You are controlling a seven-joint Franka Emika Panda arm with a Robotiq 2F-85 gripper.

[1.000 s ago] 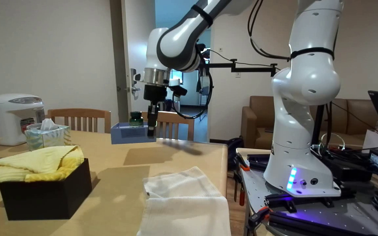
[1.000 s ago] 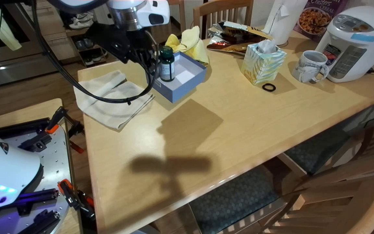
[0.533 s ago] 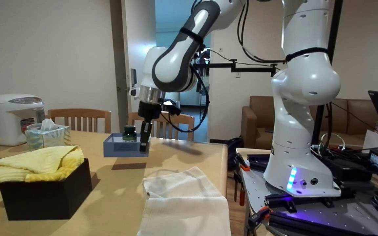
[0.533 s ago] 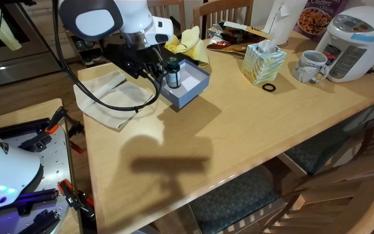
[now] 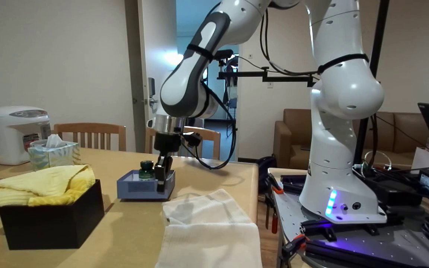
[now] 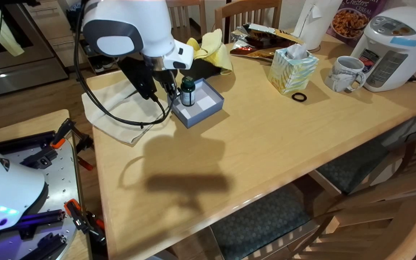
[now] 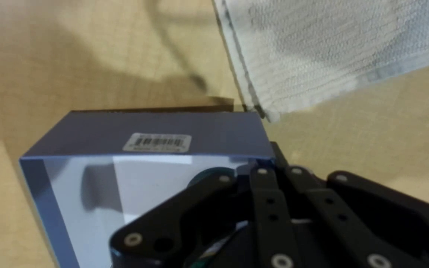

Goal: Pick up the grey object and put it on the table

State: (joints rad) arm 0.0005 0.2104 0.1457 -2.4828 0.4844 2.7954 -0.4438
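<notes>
There are four slatted brown wooden chairs point(image 6: 249, 5) and one light-brown wooden desk point(image 6: 284, 141). There is one grey-blue rectangular cardboard box point(image 5: 140, 190), one dark-green cylindrical bottle point(image 6: 188, 92), one black rectangular box point(image 5: 41, 229), one round black ring point(image 6: 299, 100) and one marbled white ceramic mug point(image 6: 341, 76).

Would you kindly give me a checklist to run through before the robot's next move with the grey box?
1. Grip on the grey box: ok; the gripper is closed on one wall.
2. Grey box over the table: ok; it lies within the edges.
3. Base fully resting on the table: cannot tell; it is at or very near the surface.
4. Green bottle steady inside: ok as far as seen; it stands upright.
5. Gap to the white cloth: cannot tell; their corners look very close in the wrist view.
6. Apart from the black box: ok; a gap shows in an exterior view.
</notes>
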